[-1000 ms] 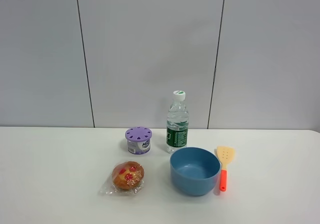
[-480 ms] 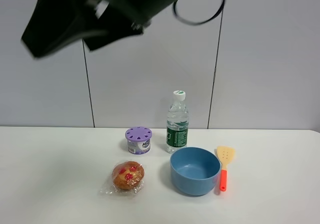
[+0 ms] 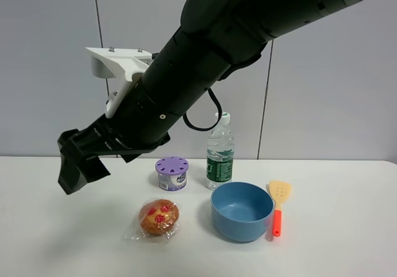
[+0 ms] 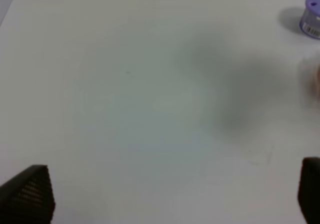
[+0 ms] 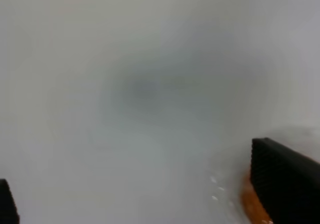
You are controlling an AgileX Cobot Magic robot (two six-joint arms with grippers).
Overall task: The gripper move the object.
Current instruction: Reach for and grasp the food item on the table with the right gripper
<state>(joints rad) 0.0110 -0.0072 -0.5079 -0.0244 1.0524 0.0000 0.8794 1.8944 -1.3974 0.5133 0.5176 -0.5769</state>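
The object, a golden-brown bun with red spots in clear wrap, lies on the white table, in front of the purple-lidded tub. My right gripper, a black claw on a thick dark arm with a white block, hangs above the table to the left of the bun and apart from it. In the left wrist view the left gripper is open and empty, with its fingertips wide apart, and the bun's blurred edge shows. My right gripper is open over a blurred pale surface.
A water bottle stands behind a blue bowl. An orange spatula lies to the right of the bowl. The tub also shows in the left wrist view. An orange shape sits beside one right fingertip.
The dark arm has swung down from the top of the exterior view, and its claw now hangs left of the bun. The bun, tub, bottle, bowl and spatula have not moved.
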